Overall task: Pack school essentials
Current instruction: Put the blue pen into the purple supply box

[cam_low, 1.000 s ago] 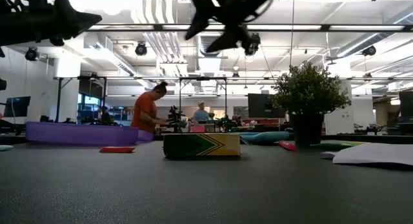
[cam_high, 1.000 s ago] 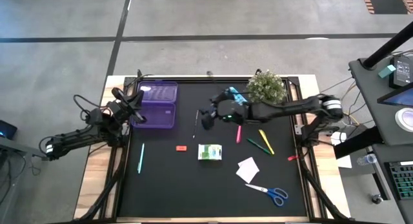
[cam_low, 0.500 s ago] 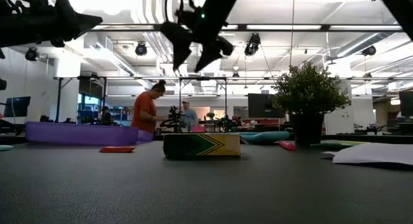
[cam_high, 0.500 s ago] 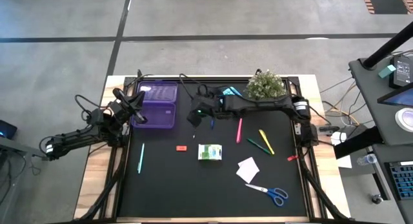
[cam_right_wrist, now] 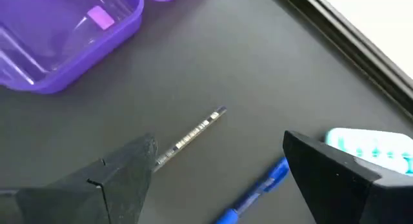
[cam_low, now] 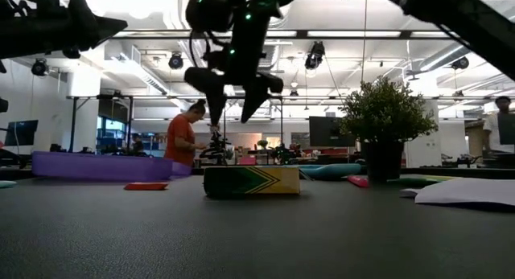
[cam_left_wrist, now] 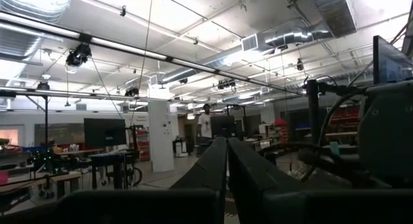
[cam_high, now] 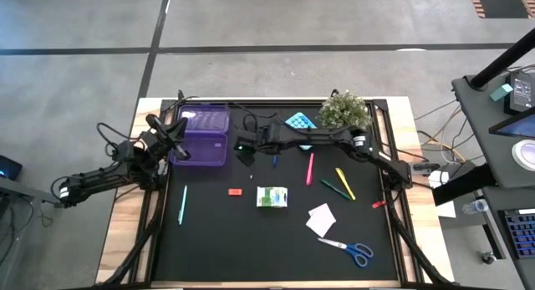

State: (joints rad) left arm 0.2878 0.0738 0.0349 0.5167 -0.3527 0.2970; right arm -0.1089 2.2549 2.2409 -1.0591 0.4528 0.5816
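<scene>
My right gripper point(cam_high: 242, 150) hangs open above the table, slanting down, just right of the translucent purple case point(cam_high: 205, 135). Below it lies a thin black pen point(cam_right_wrist: 193, 135), between its spread fingers without touching them. A blue pen point(cam_right_wrist: 255, 192) lies beside the black one. Flat on the black mat also lie a pink pen point(cam_high: 309, 167), a yellow pen point(cam_high: 344, 183), a green pen point(cam_high: 333, 188), a teal pen point(cam_high: 182, 204), a red eraser point(cam_high: 235, 190), the green-white pack point(cam_high: 272, 196), a pale paper square point(cam_high: 321, 219) and blue-handled scissors point(cam_high: 347, 250). My left gripper point(cam_high: 177, 148) waits shut at the case's left edge.
A leafy potted plant point(cam_high: 343, 112) stands at the far right, with a teal ridged object point(cam_high: 297, 121) to its left. A small red object point(cam_high: 380, 204) lies at the mat's right edge. In the low view, people stand in the room beyond the table.
My right gripper has travelled toward the table's left edge, from above the mat's middle to a spot beside the purple case. It has sunk a little and tipped from near level to slanting down. Its fingers have stayed open.
</scene>
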